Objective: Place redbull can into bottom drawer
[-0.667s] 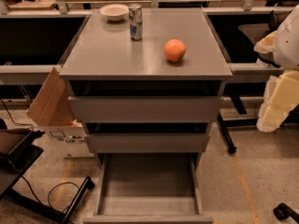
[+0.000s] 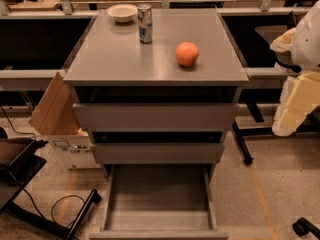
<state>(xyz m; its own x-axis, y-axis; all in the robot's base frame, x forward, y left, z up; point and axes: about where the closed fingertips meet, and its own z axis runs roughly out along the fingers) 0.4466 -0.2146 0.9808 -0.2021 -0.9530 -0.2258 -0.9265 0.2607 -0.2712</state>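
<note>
- Camera view, change: none found. The redbull can (image 2: 145,23), orange (image 2: 187,53) and white bowl (image 2: 122,12) sit on the desk (image 2: 120,59) exactly as a moment ago. By my judgement the task has not advanced and the grasp is outstanding.
- Redbull can: upright about halfway back on the desk, just right of the bowl.
- Bottom drawer (image 2: 159,196): pulled open at the near side, ready to receive.
- Pincer (image 2: 295,106): hangs right of the desk, higher than its top and well apart from the can, on a downward-folded arm. Wide or narrow: wide.
</note>
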